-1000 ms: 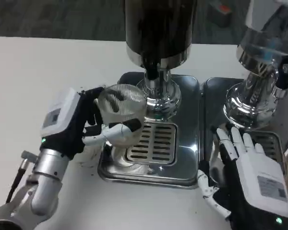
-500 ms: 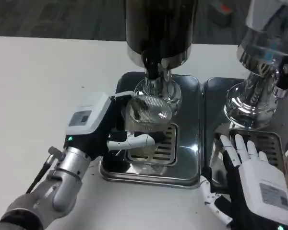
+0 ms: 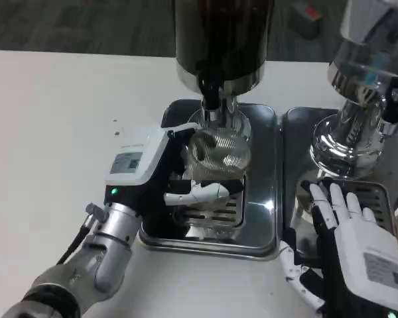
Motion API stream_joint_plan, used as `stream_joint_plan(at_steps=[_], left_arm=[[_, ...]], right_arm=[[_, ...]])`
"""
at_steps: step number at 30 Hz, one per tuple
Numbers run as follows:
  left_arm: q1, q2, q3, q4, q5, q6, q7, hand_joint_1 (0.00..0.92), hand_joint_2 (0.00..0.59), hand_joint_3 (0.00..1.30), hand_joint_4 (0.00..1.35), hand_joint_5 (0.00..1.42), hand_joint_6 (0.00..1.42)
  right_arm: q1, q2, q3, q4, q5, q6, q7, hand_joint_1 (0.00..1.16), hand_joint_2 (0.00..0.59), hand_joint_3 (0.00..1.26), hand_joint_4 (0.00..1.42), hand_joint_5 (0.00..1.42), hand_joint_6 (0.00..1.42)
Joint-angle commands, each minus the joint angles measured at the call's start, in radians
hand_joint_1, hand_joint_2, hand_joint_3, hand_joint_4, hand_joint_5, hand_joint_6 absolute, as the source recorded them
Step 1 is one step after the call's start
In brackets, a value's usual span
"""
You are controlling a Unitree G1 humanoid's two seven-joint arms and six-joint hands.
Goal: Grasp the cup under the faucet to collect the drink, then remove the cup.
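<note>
While the big dark dispenser (image 3: pixel 220 40) stands over the middle of the white desk (image 3: pixel 60 112), I judge my job to be simple: keep the cup (image 3: pixel 216 154) square beneath its faucet (image 3: pixel 211 99) and do nothing hasty. From this head view the clear ribbed cup sits directly below the spout, above the slotted grate of the steel drip tray (image 3: pixel 262 199), with my left hand (image 3: pixel 156 175) wrapped round its left side and a white finger curled across the front. The mouth looks a touch tilted toward me, so I would level it before any liquid comes (I cannot tell whether the cup's base rests on the grate or hangs just above it). I would hold the grip firm but not crushing, since the thin plastic looks easy to deform, and lift it out toward me only once it is filled, keeping clear of the spout.

A second chrome dispenser (image 3: pixel 358 86) stands to the right on its own tray. My right hand (image 3: pixel 348 248) lies in front of that one, fingers spread and holding nothing; I would leave it parked there.

As for writing, each hand carries a small grey label on its white back, but the print is too small and blurred to read. I see no brand on either dispenser.
</note>
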Motion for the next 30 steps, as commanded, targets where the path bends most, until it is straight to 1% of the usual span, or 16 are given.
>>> stream_joint_plan(at_steps=[1, 6, 9, 12, 15, 16, 20, 26, 28, 30], left_arm=[[0.010, 0.024, -0.004, 0.019, -0.017, -0.016, -0.063, 0.154, 0.042, 0.49, 0.55, 0.75, 0.67], [0.013, 0.033, -0.004, 0.017, -0.033, -0.024, -0.088, 0.114, 0.041, 0.46, 0.51, 0.70, 0.62], [0.013, 0.043, -0.035, 0.008, -0.003, -0.016, -0.060, 0.095, 0.044, 0.45, 0.50, 0.68, 0.60], [0.017, 0.049, -0.046, 0.000, 0.006, -0.020, -0.024, 0.045, 0.021, 0.42, 0.48, 0.68, 0.58], [0.019, 0.051, -0.028, 0.001, -0.015, -0.030, -0.036, 0.009, 0.005, 0.41, 0.45, 0.66, 0.57], [0.019, 0.052, -0.019, 0.002, -0.025, -0.032, -0.049, 0.002, 0.001, 0.41, 0.45, 0.66, 0.55], [0.021, 0.057, 0.003, 0.003, -0.053, -0.043, -0.072, 0.000, 0.000, 0.39, 0.43, 0.64, 0.52], [0.027, 0.066, 0.015, 0.000, -0.074, -0.050, -0.093, 0.000, 0.000, 0.38, 0.41, 0.62, 0.50], [0.038, 0.079, 0.018, -0.009, -0.080, -0.064, -0.085, 0.000, 0.000, 0.38, 0.41, 0.63, 0.49], [0.053, 0.098, 0.025, -0.022, -0.084, -0.084, -0.069, 0.000, 0.000, 0.38, 0.42, 0.63, 0.50]], right_arm=[[-0.017, -0.007, -0.010, 0.000, 0.009, -0.005, 0.010, 0.31, 0.520, 0.09, 0.00, 0.00, 0.00], [-0.035, -0.014, -0.012, 0.010, 0.018, -0.007, 0.018, 0.31, 0.516, 0.09, 0.00, 0.00, 0.00], [-0.039, -0.018, -0.012, 0.012, 0.024, -0.009, 0.018, 0.30, 0.512, 0.09, 0.00, 0.00, 0.00], [-0.042, -0.019, -0.010, 0.016, 0.028, -0.008, 0.016, 0.30, 0.509, 0.08, 0.00, 0.00, 0.00], [-0.042, -0.019, -0.011, 0.019, 0.033, -0.007, 0.012, 0.30, 0.507, 0.08, 0.00, 0.00, 0.00], [-0.043, -0.019, -0.011, 0.020, 0.036, -0.008, 0.011, 0.29, 0.494, 0.08, 0.00, 0.00, 0.00], [-0.048, -0.021, -0.012, 0.027, 0.044, -0.011, 0.011, 0.29, 0.487, 0.08, 0.00, 0.00, 0.00], [-0.061, -0.025, -0.019, 0.037, 0.061, -0.012, 0.010, 0.28, 0.481, 0.08, 0.00, 0.00, 0.00], [-0.063, -0.024, -0.020, 0.040, 0.060, -0.009, 0.010, 0.28, 0.480, 0.08, 0.00, 0.00, 0.00], [-0.064, -0.024, -0.020, 0.039, 0.057, -0.002, 0.014, 0.27, 0.465, 0.07, 0.00, 0.00, 0.00]])
